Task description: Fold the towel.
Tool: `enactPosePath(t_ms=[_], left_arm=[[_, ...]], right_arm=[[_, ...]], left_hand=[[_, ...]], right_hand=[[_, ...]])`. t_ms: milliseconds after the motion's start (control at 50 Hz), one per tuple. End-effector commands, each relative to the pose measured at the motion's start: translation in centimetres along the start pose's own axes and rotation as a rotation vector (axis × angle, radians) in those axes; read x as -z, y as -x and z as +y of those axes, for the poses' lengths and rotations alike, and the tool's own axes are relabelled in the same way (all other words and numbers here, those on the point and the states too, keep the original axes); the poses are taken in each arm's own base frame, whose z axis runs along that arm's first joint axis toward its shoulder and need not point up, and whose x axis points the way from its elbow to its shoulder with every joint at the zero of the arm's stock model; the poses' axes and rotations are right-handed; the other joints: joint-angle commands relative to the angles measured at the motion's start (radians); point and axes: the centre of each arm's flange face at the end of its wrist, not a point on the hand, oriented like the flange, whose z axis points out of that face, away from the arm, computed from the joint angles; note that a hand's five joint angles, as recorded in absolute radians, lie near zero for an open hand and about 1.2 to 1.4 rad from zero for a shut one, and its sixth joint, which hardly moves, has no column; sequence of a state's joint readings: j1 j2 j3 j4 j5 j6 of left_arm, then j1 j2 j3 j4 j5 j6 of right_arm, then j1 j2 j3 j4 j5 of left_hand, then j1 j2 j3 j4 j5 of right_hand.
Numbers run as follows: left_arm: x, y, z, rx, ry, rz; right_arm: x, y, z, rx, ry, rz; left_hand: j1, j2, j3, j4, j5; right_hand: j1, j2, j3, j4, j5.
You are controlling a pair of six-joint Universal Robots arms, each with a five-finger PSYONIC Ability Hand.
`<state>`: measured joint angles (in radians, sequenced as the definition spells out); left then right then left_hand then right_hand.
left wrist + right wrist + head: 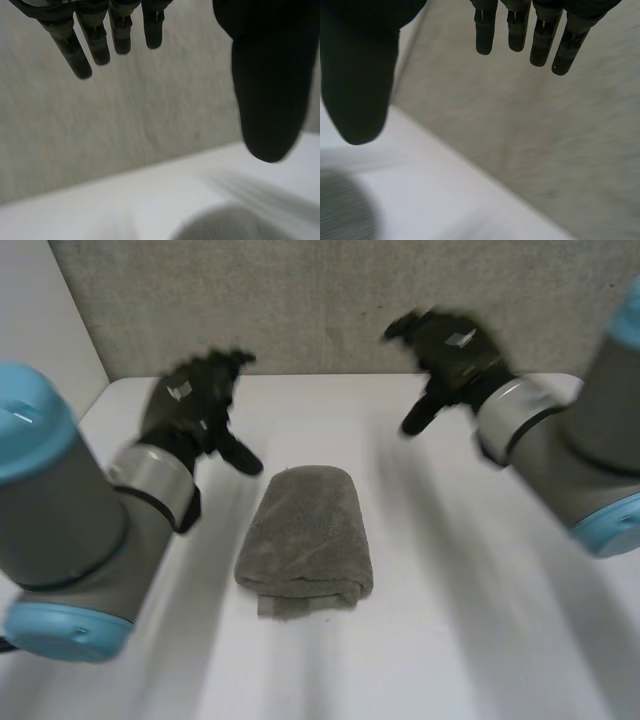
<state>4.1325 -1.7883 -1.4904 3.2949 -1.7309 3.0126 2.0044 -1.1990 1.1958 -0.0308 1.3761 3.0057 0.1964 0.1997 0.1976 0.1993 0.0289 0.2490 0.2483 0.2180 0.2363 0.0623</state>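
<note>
The left hand [195,405] hangs over the back-left part of the table [470,640], open and holding nothing. The towel [305,540] lies just to its right and nearer the front, apart from the hand. It is folded into a thick grey bundle in the middle of the table, and a lower layer pokes out under its near edge. The right hand [450,350] hangs further back and to the right, up by the grey wall [300,300]. It is well apart from the towel and likewise open with nothing in it.

The left wrist view shows more closely than the head view that the fingers [82,55] are straight and set wide from the thumb [267,100]. Wall shows between them, and the towel's rounded far end lies below the thumb tip. The right wrist view shows that hand's fingers [560,50] straight too, with the towel below its thumb.

White tabletop runs along both sides of the towel, widest on the right. The table's back edge meets the wall behind both hands.
</note>
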Motion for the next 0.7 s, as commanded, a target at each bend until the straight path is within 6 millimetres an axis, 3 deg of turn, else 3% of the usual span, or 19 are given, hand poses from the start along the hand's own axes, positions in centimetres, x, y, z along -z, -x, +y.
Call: enactPosePath(t_ms=[20,100,140,220,340,700], left_arm=[[1.2,3.2,-9.2,-0.031,-0.181,-0.100],[2.1,3.7,-10.6,-0.040,-0.180,-0.119],[3.0,3.9,-11.4,-0.047,-0.156,-0.123],[3.6,3.8,-11.1,-0.054,-0.091,-0.107],[4.1,3.6,-10.6,-0.060,-0.013,-0.071],[4.5,3.4,-10.2,-0.113,-0.001,-0.061]], right_arm=[[2.9,-6.3,-6.1,0.038,-0.149,0.291],[4.6,-7.8,-6.5,0.041,-0.087,0.354],[4.9,-7.9,-6.2,0.036,-0.051,0.356],[5.5,-7.5,-5.7,0.025,0.017,0.338],[5.6,-7.4,-5.8,0.022,0.019,0.334],[5.9,-6.0,-6.2,0.024,0.012,0.224]], left_hand=[[0.272,0.269,0.271,0.270,0.265],[0.255,0.252,0.254,0.252,0.248],[0.124,0.120,0.122,0.121,0.117],[-0.015,-0.018,-0.016,-0.018,-0.022],[-0.018,-0.021,-0.019,-0.021,-0.025],[-0.021,-0.024,-0.022,-0.024,-0.028]], right_hand=[[-0.074,-0.074,-0.043,-0.062,-0.062],[-0.074,-0.074,-0.043,-0.062,-0.062],[-0.074,-0.074,-0.043,-0.062,-0.062],[-0.074,-0.074,-0.043,-0.062,-0.062],[-0.074,-0.074,-0.043,-0.062,-0.062],[-0.074,-0.074,-0.043,-0.062,-0.062]])
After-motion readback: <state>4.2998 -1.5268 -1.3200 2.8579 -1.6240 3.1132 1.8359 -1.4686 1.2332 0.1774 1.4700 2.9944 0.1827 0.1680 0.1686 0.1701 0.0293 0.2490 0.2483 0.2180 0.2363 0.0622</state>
